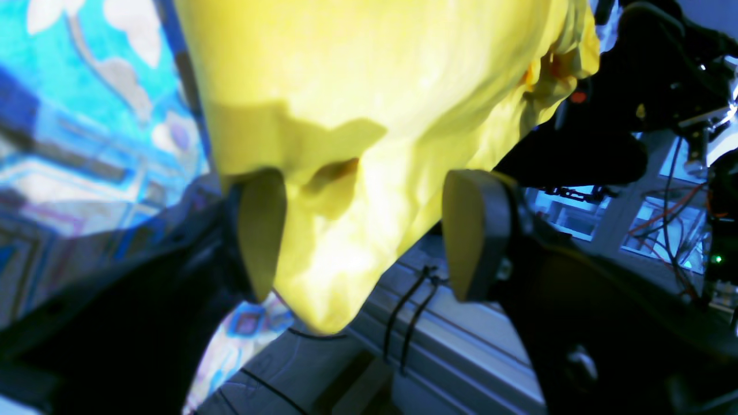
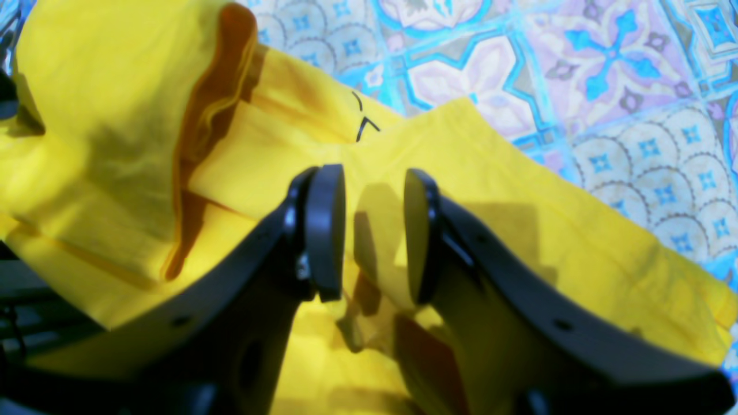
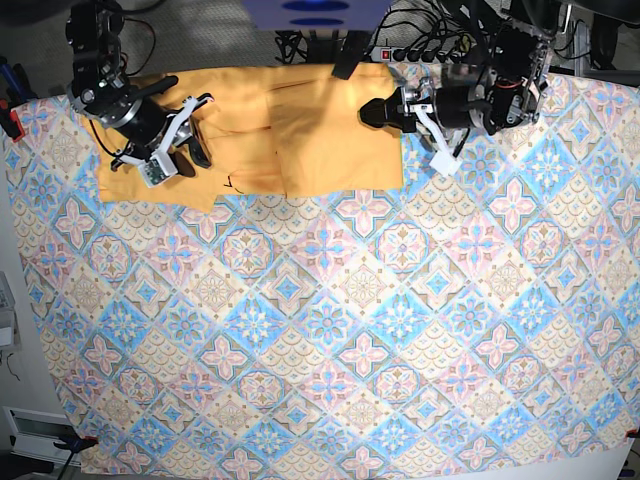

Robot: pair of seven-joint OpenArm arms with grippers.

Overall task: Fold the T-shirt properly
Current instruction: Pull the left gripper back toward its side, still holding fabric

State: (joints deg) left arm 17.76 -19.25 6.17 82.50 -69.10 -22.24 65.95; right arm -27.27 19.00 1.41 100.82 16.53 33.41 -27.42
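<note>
1. The T-shirt (image 3: pixel 270 140) lies at the far edge of the table on the patterned cloth (image 3: pixel 330 330), partly folded, with one panel already laid over the middle and its near hem running roughly straight.

2. My left gripper (image 1: pixel 360 230) stands wide apart around a hanging corner of the yellow fabric. The corner droops between the pads, and I judge it no longer pinched; it may just be draped on one finger (image 1: pixel 262 230).

3. My right gripper (image 2: pixel 366 230) hovers over the sleeve end with its jaws partway apart. Nothing sits between the pads, so it holds nothing.

4. Risk: if I pull the left arm away while cloth clings to a pad, the folded panel drags back open and the edge skews.

5. Risk: that corner hangs past the table's far edge, so its weight could tug the layer off.

6. Risk: if the right gripper closes low, it may pinch two layers, or the patterned cloth beneath, and lift everything together.

7. The ridge beside the neck trim (image 2: pixel 363 118) looks bunched; folding over it would lock in a crease.
</note>
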